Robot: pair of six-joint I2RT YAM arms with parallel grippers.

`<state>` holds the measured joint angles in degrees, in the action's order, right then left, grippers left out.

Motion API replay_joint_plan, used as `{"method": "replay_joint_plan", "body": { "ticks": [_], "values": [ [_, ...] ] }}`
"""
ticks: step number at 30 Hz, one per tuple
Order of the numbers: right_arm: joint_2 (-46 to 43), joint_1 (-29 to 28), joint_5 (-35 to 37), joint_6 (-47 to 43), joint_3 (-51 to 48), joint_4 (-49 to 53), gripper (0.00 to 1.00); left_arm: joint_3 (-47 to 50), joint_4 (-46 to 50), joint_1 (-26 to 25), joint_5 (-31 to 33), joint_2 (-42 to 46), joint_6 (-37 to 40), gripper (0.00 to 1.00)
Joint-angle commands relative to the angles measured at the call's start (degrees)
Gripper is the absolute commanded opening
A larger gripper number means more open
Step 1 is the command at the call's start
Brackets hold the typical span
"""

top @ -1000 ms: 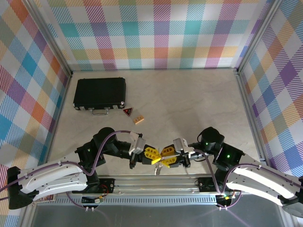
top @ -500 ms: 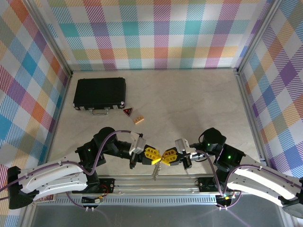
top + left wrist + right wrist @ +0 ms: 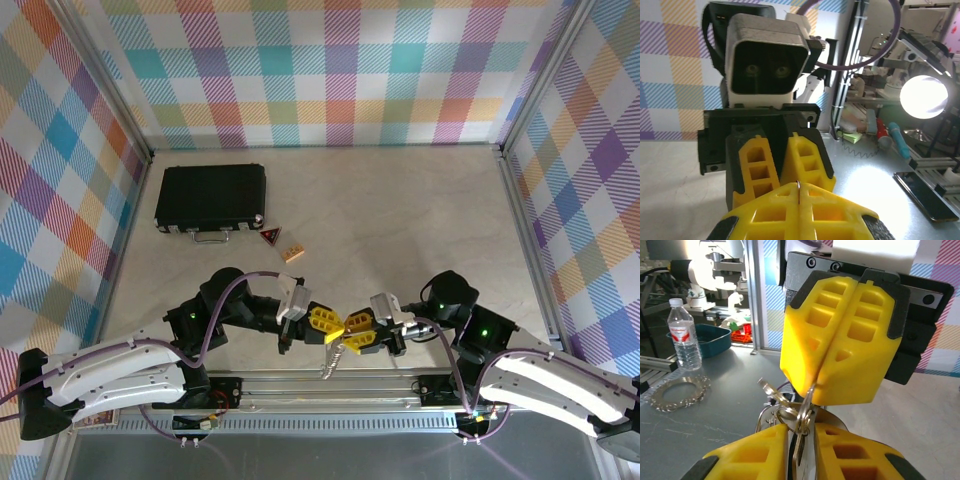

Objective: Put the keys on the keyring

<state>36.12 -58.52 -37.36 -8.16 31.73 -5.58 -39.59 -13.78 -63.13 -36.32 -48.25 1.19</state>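
The keys (image 3: 790,412) are a bunch of silver metal pieces on wire loops, dangling just above the near rail (image 3: 328,362). My left gripper (image 3: 338,325) is shut, pinching a thin silver loop of the bunch; its edge shows between the yellow fingers (image 3: 799,186). In the right wrist view the left gripper (image 3: 815,385) comes down from above with the loop in its tips. My right gripper (image 3: 350,338) faces it tip to tip. Its jaws (image 3: 800,435) stand slightly apart with a key blade hanging in the gap. The keyring is visible among the bunch.
A black case (image 3: 210,197) lies at the back left. A red-and-black triangular tag (image 3: 270,237) and a small wooden block (image 3: 293,253) sit next to it. The aluminium rail (image 3: 400,380) runs along the near edge under the grippers. Checked walls enclose the table.
The right gripper's jaws narrowed from a wider spread. Both grippers stay tip to tip, barely moved, with the keys still hanging below.
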Motion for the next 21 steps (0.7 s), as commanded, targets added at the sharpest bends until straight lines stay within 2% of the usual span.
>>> {"method": "replay_joint_plan", "body": {
  "ticks": [1,13,21],
  "values": [
    [-2.1,-0.2,2.3,0.3,-1.2,-2.9,0.21,-0.2,-4.1,-0.2,3.4,1.2,1.4,0.0],
    [-5.7,-0.2,9.8,0.6,-2.6,-3.4,0.23,-0.5,-4.8,-0.2,1.5,-0.3,0.5,0.0],
    [-5.6,-0.2,9.4,0.8,-2.7,-3.8,0.18,0.1,-5.0,-0.1,1.7,-0.4,0.3,0.0]
  ]
}}
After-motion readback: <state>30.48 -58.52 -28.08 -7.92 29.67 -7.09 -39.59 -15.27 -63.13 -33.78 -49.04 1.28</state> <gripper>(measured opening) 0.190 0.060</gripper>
